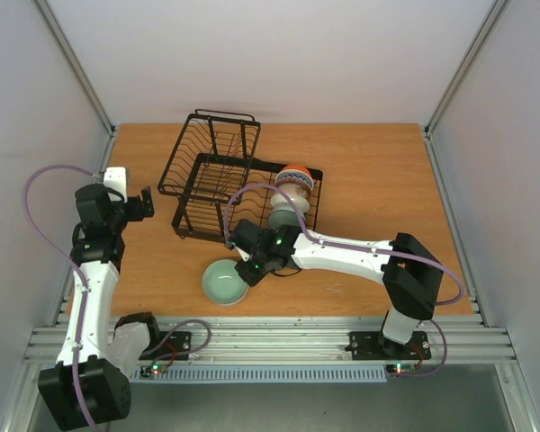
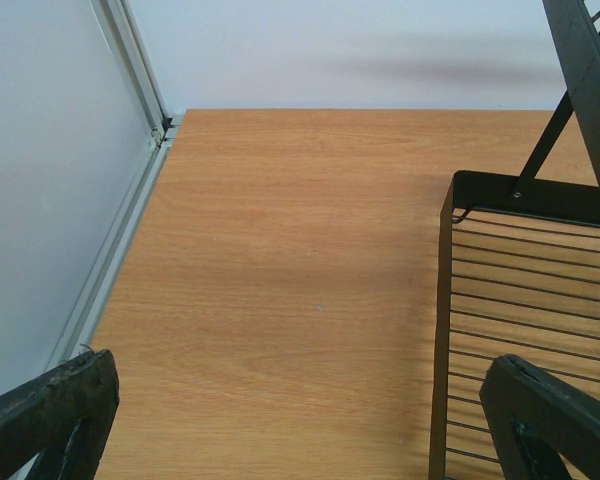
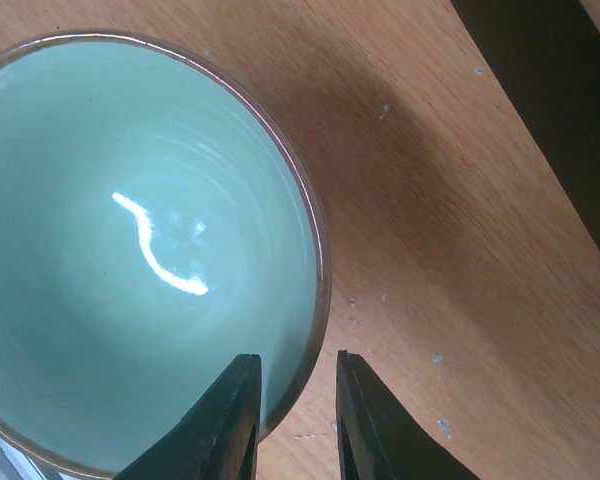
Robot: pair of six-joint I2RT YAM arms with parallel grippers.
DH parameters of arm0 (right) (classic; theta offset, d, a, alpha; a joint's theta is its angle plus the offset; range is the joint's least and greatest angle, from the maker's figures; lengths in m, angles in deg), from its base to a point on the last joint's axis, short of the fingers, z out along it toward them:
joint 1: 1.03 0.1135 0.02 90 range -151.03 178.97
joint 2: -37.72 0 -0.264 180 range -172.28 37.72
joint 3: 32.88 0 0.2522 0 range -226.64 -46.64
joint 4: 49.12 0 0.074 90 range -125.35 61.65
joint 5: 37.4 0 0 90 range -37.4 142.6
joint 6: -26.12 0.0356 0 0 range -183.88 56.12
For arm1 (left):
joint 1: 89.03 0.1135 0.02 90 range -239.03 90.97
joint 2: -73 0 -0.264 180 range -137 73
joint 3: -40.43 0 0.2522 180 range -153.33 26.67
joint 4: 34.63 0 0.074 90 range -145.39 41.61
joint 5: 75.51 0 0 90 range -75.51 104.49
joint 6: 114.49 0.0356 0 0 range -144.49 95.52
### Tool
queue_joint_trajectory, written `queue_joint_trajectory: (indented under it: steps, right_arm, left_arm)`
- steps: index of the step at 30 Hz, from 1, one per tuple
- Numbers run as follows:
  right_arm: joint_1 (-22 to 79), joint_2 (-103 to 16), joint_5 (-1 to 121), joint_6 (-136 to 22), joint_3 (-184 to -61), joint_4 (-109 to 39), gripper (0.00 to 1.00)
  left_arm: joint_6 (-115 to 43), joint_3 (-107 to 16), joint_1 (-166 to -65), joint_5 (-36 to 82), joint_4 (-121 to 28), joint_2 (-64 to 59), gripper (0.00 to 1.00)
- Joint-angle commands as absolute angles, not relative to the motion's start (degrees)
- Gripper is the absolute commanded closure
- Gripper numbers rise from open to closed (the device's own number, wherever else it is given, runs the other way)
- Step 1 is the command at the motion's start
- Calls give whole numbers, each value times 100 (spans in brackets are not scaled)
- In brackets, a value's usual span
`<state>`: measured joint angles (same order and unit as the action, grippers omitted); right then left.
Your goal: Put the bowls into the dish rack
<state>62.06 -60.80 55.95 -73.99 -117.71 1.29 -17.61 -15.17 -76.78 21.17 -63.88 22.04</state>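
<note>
A pale celadon green bowl [image 1: 224, 283] stands upright on the table, in front of the black wire dish rack [image 1: 211, 180]. My right gripper [image 1: 249, 273] is open and straddles the bowl's right rim. In the right wrist view one finger is inside the bowl [image 3: 130, 250], the other is outside, and the gripper [image 3: 295, 356] has a small gap at the rim. An orange-rimmed bowl [image 1: 295, 174], a cream bowl [image 1: 291, 193] and another celadon bowl [image 1: 283, 216] stand on edge in the rack's right section. My left gripper [image 1: 148, 202] is open and empty, left of the rack.
In the left wrist view the left gripper [image 2: 300, 365] hovers over bare wood, with the rack's corner [image 2: 500, 190] to its right. The left wall rail [image 2: 130, 200] runs close by. The rack's larger basket section [image 1: 218, 144] lies at the back left.
</note>
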Motion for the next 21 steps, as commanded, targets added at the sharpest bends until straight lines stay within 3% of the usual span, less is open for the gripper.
queue_joint_trajectory:
  steps: [1,15,21]
  right_arm:
    - [6286,-6127,5432,-7414,-11989,236,77]
    - [6312,-6324,5556,-7433,-12097,196,78]
    - [6354,-6295,5412,-7468,-12168,321,90]
  left_arm:
    - [-1754,-1455,-7647,2141,-6080,2186,1]
    - [-1754,-1463,-7641,2126,-6086,2186,1]
    - [-1759,-1455,-7638,2126,-6069,2189,1]
